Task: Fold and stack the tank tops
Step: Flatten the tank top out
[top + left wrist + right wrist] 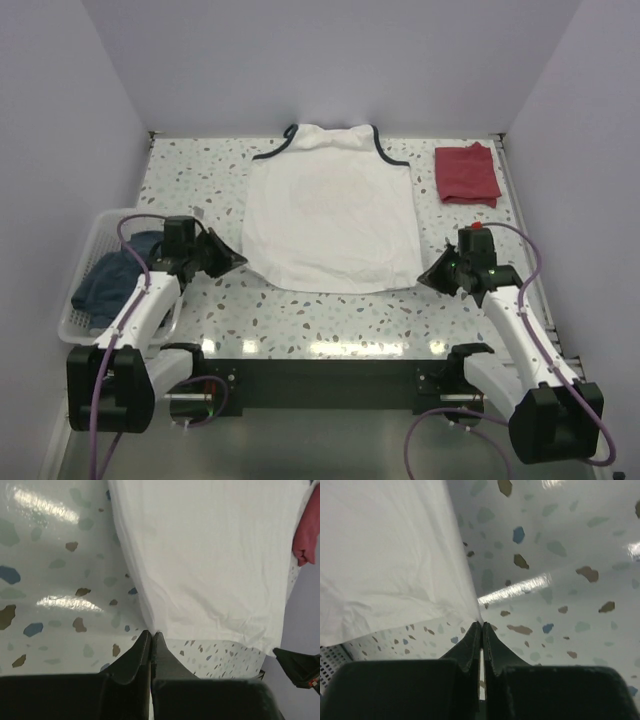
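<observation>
Left gripper (151,636): jaws pressed together, pinching the near-left hem corner of the white tank top (330,220).
Right gripper (481,625): jaws together as well, clamped on the near-right hem corner.
Writing: I can only make out a faint print through the white cloth, unreadable.
Room: a strip of speckled tabletop (330,320) runs between the hem and the near edge, with more showing on both sides of the cloth.
White tank top: spread flat mid-tabletop, dark-trimmed neck toward the far edge, light wrinkles near the hem.
Red tank top (467,173): folded small by the far-right corner, well apart from the white one.
Basket (100,235): white, at the left edge beside my left arm, blue cloth (110,280) inside.
</observation>
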Tool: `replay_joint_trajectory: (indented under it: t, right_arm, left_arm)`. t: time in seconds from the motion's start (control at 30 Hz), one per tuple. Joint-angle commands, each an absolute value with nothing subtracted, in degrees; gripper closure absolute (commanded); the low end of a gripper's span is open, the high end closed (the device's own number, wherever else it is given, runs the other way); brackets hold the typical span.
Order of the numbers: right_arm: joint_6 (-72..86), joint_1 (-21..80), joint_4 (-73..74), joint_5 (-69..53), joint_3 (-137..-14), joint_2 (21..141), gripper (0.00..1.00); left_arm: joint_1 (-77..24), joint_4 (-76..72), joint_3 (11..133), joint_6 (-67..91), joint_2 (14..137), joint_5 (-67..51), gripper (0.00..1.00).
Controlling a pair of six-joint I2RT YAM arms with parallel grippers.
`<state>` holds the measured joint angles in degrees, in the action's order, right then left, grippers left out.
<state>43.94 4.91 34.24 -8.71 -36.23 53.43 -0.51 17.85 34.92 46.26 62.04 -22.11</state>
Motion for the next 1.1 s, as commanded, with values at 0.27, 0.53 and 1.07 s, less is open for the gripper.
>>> replay_joint_trajectory:
  t: [0.27,0.53,1.07]
  right_arm:
    - [43.5,3.7,54.4,-3.8,-34.0,48.5,1.0]
    - [43.9,2.9,56.6,-1.1,-32.5,49.9,0.83]
    - [50.1,37.9,37.3,14.0,-53.0,65.9,0.37]
  left_arm:
    - [-1.8,36.4,34.1,38.8,55.1,-13.4,1.0]
    - [-1.8,38.8,32.6,35.7,54.5,-14.2,0.86]
    - [-3.3,22.6,54.0,34.6,67.7,-17.1,0.38]
